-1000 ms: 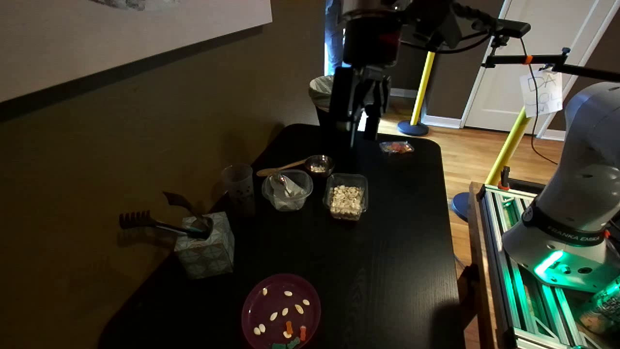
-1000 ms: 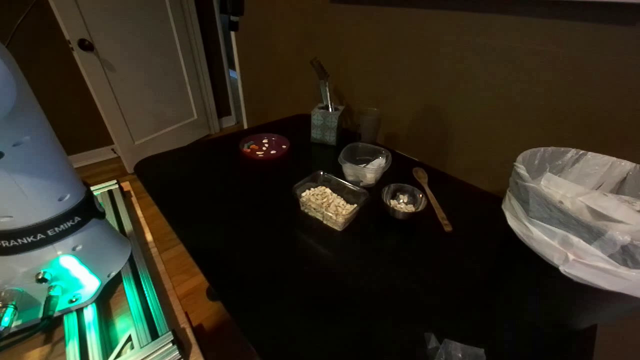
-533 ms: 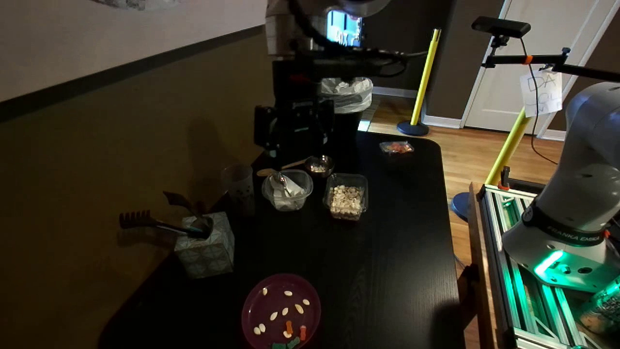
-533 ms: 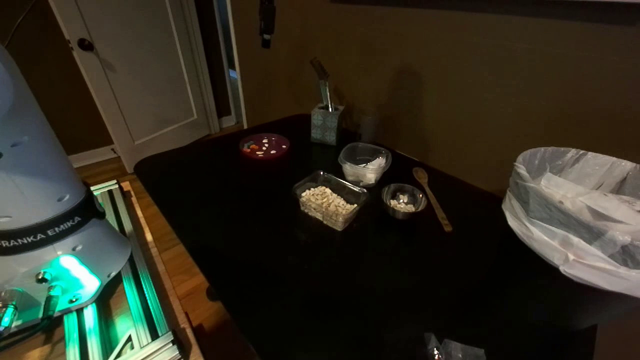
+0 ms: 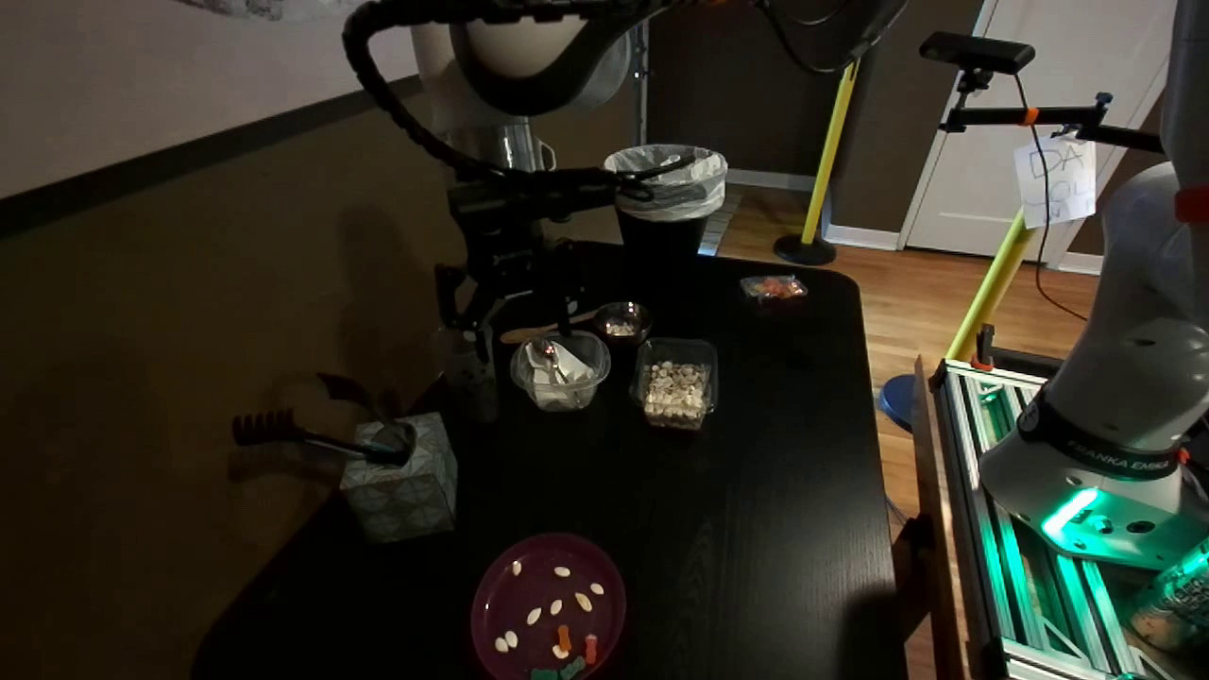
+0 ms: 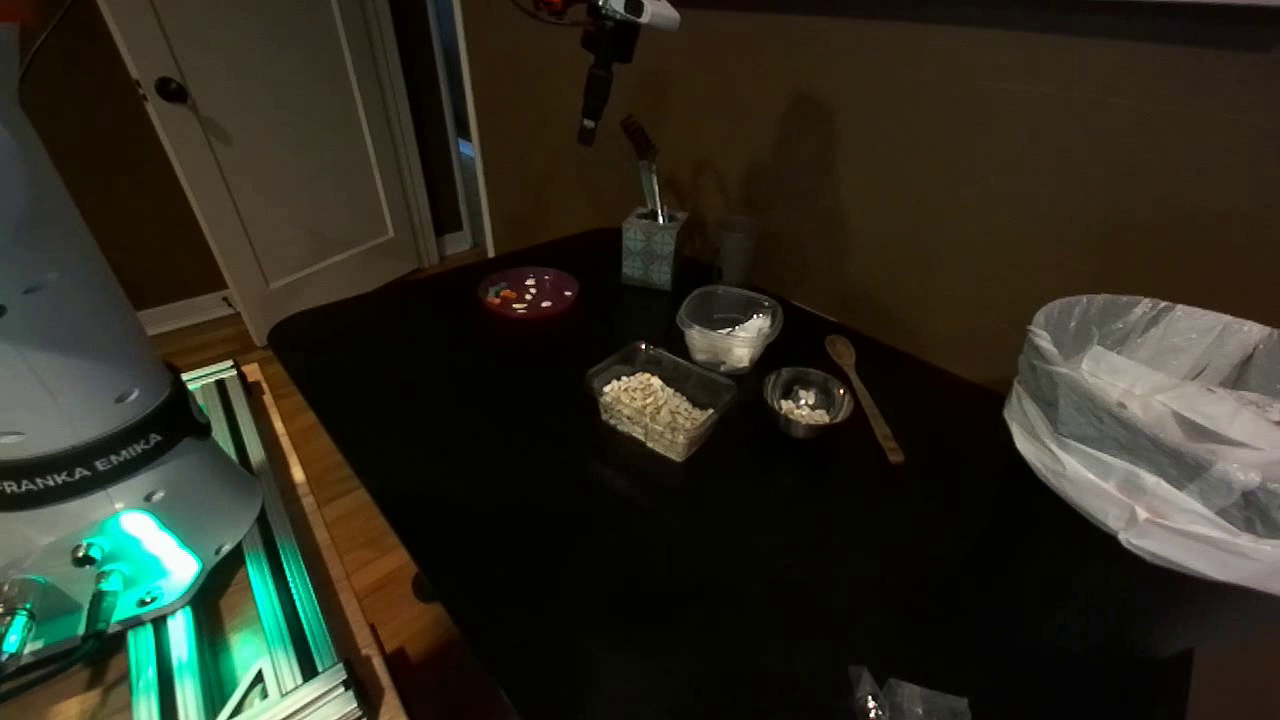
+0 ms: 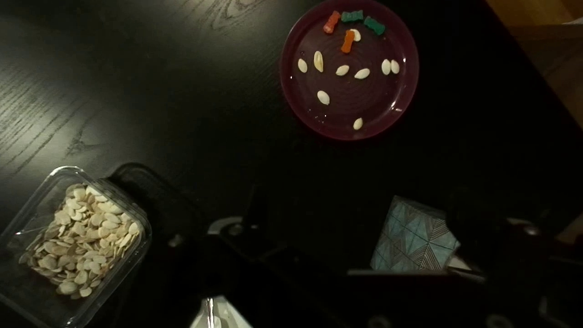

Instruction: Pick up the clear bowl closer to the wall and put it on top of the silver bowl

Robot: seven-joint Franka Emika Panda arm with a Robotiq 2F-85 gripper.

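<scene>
The tool point(image 5: 522, 332), its 2 jaws parted around nothing, had come lower and closer to the wall point(image 6: 960, 220). The wall-side clear bowl point(image 5: 562, 398) sat on the worktop point(image 5: 765, 501), untouched, near the silver bowl point(image 6: 805, 428); the reach seemed under way, the lift not begun.

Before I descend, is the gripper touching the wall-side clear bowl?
Apart: in an exterior view, a wide gap separates the high gripper from the clear bowl.
</scene>
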